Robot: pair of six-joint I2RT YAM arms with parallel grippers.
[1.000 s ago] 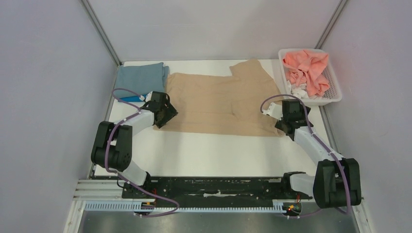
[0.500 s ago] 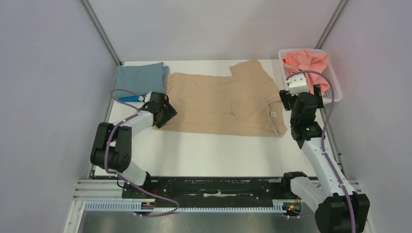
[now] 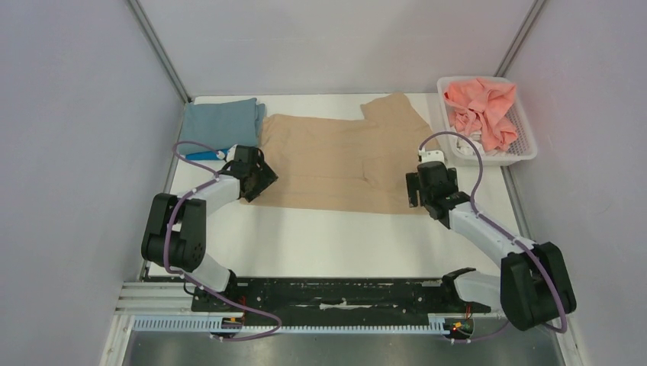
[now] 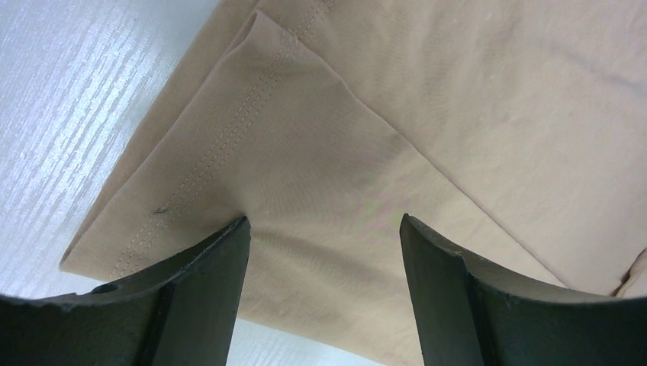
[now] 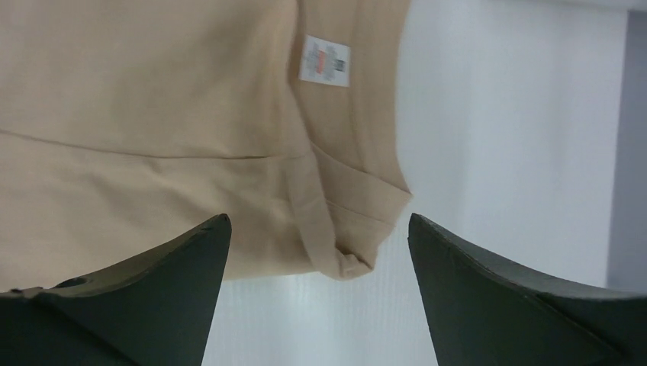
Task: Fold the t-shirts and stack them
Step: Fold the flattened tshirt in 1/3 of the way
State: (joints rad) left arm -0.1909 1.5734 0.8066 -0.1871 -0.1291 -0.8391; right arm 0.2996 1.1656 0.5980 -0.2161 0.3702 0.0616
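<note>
The tan t-shirt (image 3: 343, 160) lies flat across the back middle of the table. My left gripper (image 3: 262, 179) is open, low over its near-left corner; in the left wrist view (image 4: 324, 221) the stitched hem corner (image 4: 229, 137) lies outside the left finger. My right gripper (image 3: 418, 192) is open at the near-right corner; in the right wrist view (image 5: 319, 217) the rolled corner (image 5: 355, 255) and a white label (image 5: 326, 61) show. A folded grey-blue t-shirt (image 3: 223, 120) lies back left, with a bright blue one (image 3: 202, 155) peeking out beneath it. The coral-pink t-shirt (image 3: 481, 107) and the white one (image 3: 467, 141) are in the basket.
The white perforated basket (image 3: 526, 151) stands at the back right corner. Grey walls close in the table on the left, right and back. Bare white table (image 3: 328, 244) lies between the tan shirt and the arm bases.
The right arm, raised near the basket half a second ago, has come back down to the tan shirt's near-right corner. The left arm has not moved.
</note>
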